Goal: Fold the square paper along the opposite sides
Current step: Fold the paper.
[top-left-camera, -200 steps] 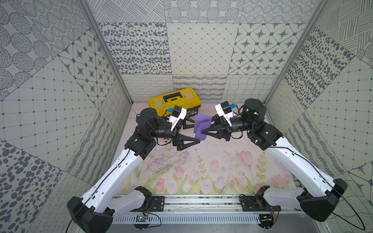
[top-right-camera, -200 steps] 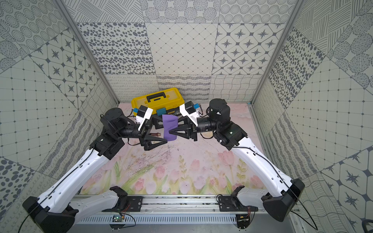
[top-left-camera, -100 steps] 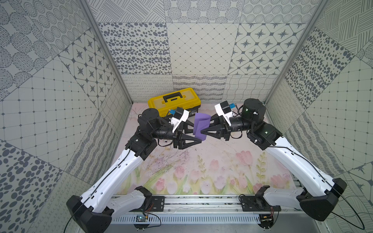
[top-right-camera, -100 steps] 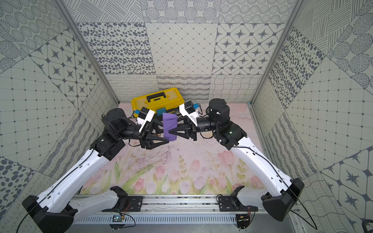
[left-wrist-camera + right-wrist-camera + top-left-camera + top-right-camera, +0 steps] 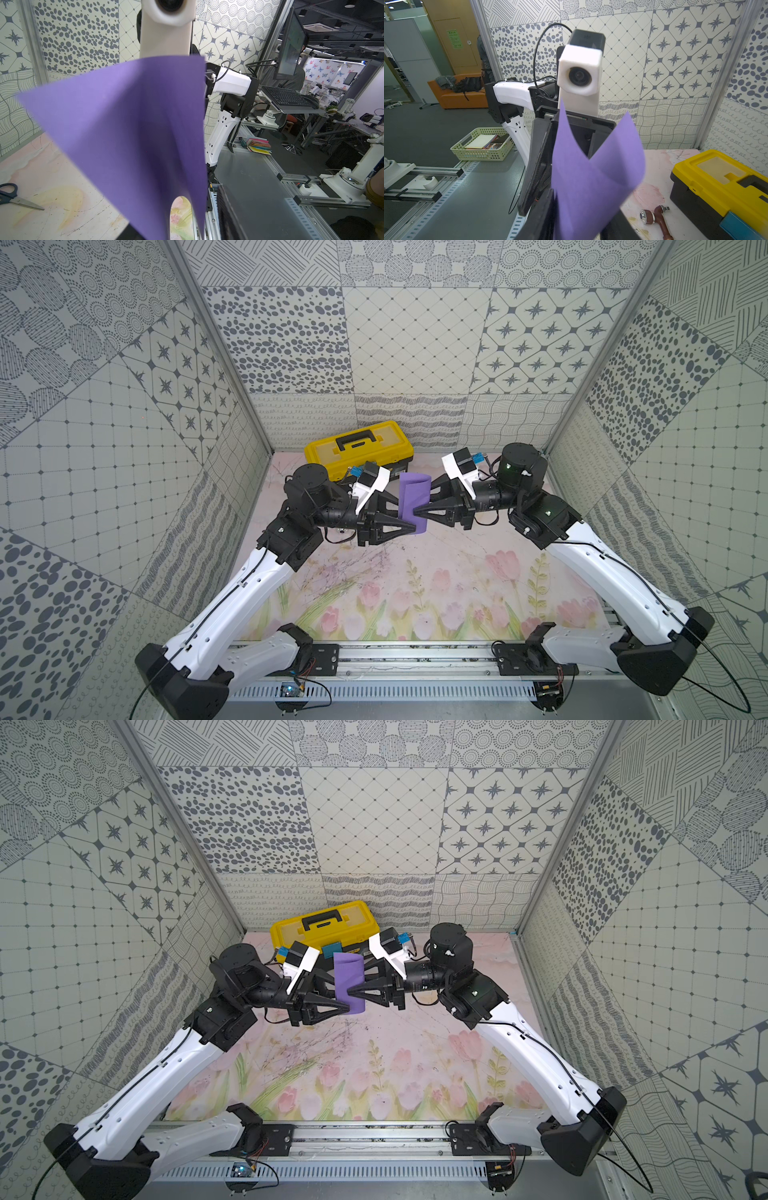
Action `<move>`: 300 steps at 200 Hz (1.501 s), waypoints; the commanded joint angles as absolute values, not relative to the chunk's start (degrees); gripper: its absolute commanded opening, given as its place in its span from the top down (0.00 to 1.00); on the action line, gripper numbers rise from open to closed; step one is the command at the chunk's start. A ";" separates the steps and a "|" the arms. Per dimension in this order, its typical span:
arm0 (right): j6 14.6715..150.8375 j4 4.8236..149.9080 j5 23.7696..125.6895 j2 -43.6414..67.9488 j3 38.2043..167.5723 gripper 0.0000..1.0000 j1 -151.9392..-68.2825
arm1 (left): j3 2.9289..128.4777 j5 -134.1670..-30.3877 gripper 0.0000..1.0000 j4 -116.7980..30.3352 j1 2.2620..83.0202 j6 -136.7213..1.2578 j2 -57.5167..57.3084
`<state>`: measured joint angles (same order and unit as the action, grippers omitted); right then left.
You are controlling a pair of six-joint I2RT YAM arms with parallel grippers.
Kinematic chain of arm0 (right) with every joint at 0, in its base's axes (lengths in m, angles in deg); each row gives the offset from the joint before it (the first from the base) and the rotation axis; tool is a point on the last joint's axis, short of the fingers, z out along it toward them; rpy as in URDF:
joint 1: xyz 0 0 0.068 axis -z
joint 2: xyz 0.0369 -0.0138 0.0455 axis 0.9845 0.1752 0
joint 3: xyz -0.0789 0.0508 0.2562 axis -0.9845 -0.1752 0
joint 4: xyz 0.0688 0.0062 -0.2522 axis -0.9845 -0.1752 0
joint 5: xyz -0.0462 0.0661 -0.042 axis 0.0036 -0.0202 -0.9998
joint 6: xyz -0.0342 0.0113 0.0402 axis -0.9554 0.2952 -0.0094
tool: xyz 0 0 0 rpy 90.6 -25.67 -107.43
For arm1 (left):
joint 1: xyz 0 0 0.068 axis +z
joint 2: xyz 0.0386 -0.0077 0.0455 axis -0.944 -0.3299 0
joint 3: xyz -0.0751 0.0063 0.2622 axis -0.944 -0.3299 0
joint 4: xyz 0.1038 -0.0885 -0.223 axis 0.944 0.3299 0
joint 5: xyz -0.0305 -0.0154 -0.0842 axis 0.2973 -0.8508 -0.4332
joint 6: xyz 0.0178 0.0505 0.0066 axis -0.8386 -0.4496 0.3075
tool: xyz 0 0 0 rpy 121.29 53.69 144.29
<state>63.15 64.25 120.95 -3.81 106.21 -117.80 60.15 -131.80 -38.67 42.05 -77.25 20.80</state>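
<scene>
1. The square paper [image 5: 411, 499] is up in the air, well clear of the floral mat [image 5: 415, 580]. It sits about mid-width and toward the back of the cell. It isn't flat, it's bent over into a loose curl, and you can see that in both top views [image 5: 348, 977].
2. The left gripper [image 5: 407, 517] comes at it from the left and the right gripper [image 5: 422, 501] from the right. Their tips meet at the sheet, pretty much nose to nose.
3. In the left wrist view the square paper [image 5: 124, 124] fills a good part of the frame. It narrows down between that gripper's fingers [image 5: 228, 212], and a bit of mat shows through the curl. The jaws are partway apart with paper between them, and I honestly can't tell if they're really pinching it.
4. Same deal in the right wrist view: the square paper [image 5: 591, 187] rises from between its own fingers [image 5: 542, 220], which stand a bit apart. I can't tell whether they're gripping it either.
5. The yellow toolbox [image 5: 359, 448] has its lid shut and a black handle on top. It's on the mat by the back wall, just behind the left gripper and not touching the paper.
6. Black-handled scissors [image 5: 12, 197] lie flat on the mat. A small brown-handled tool [image 5: 658, 218] lies near the toolbox.
7. Outside the cell there's a green basket [image 5: 481, 145] on the grey table surface.
</scene>
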 commanded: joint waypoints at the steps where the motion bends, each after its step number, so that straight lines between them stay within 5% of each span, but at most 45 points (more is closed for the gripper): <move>1: 62.43 66.61 120.39 -3.80 106.26 0.60 -117.98 | 60.89 -131.26 0.53 -38.78 42.00 -78.66 20.84; 151: 62.93 66.92 119.29 -2.49 106.04 0.58 -118.36 | 60.63 -127.62 0.66 -39.22 42.00 -78.67 20.86; 300: 62.47 67.89 116.74 -3.77 105.33 0.57 -118.41 | 59.84 -126.78 0.70 -39.13 41.82 -79.15 21.02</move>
<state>63.17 65.15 117.56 -2.84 106.10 -118.15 60.10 -126.65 -38.65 41.99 -77.64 20.76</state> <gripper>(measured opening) 0.430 0.326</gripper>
